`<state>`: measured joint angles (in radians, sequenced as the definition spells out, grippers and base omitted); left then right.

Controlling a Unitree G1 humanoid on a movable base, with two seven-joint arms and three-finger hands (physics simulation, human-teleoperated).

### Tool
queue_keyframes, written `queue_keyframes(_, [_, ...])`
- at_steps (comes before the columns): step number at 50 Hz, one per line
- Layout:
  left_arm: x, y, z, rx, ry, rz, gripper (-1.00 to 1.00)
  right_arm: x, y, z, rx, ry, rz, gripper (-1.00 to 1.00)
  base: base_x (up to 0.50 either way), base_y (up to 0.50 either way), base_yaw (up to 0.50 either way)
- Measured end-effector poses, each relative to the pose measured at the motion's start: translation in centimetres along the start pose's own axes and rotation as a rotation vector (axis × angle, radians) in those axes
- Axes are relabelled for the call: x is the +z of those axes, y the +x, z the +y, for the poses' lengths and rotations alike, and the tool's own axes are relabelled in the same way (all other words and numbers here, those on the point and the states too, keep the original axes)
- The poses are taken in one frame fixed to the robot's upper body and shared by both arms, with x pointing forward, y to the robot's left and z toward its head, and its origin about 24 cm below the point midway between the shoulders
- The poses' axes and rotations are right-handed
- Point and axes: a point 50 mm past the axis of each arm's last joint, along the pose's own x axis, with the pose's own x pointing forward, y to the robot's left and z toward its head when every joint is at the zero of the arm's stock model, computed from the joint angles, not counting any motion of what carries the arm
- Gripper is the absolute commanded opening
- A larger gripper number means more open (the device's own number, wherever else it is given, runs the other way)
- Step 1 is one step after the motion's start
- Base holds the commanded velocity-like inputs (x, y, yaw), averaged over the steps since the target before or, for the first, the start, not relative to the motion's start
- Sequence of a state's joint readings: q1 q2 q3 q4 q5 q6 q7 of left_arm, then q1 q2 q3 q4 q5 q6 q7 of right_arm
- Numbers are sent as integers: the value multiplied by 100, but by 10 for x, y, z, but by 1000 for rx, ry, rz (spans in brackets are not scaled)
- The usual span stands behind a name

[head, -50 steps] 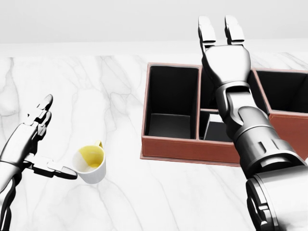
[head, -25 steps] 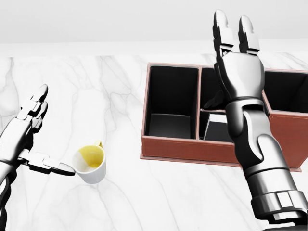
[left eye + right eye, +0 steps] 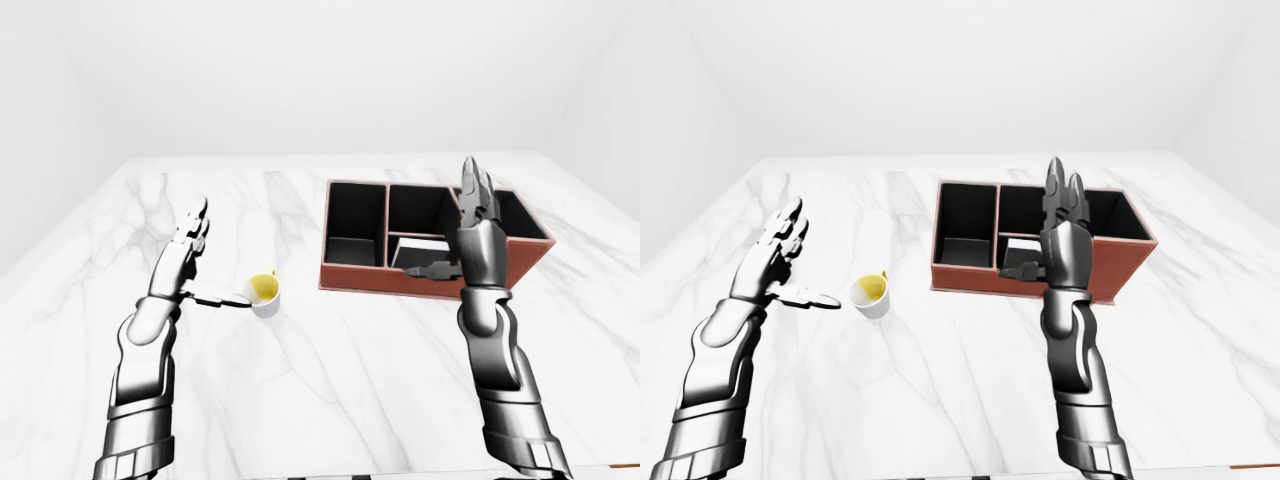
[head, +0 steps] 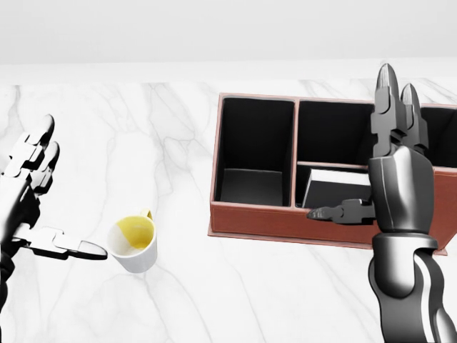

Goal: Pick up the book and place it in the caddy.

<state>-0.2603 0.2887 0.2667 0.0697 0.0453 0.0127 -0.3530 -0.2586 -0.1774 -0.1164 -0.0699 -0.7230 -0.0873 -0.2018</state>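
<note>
Book seen in the caddy, both robot hands spread wide and empty.

A marble bench [image 4: 178, 128] carries a brown caddy [image 4: 257, 218] at the head view's right. A pale book [image 4: 335, 187] is seen in its small lower-middle compartment. The right robot hand [image 4: 389, 153] is raised before the caddy; the left robot hand [image 4: 32, 193] is raised beside a yellow-lined cup [image 4: 133, 243].

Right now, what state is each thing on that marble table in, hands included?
Caddy: upright, open-topped, leftmost compartment empty.
Book: leaning inside the caddy's lower middle compartment.
Mug: upright, yellow inside, beside the left thumb.
Left hand: fingers spread, holding nothing.
Right hand: fingers straight up, holding nothing.
</note>
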Motion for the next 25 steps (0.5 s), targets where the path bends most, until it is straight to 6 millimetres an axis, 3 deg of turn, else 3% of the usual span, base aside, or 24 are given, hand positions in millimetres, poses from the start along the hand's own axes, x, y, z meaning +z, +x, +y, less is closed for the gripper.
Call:
queue_keyframes(10, [17, -18, -3, 42, -80, -63, 100, -5, -29, -5, 3, 148, 74, 100, 0, 0, 0])
queue_keyframes(17, [46, -42, 1, 85, -106, -208, 100, -6, -46, -7, 10, 245, 116, 100, 0, 0, 0])
queue_keyframes(25, [69, -71, 5, 114, -124, -330, 100, -20, -68, -2, 15, 298, 229, 100, 0, 0, 0])
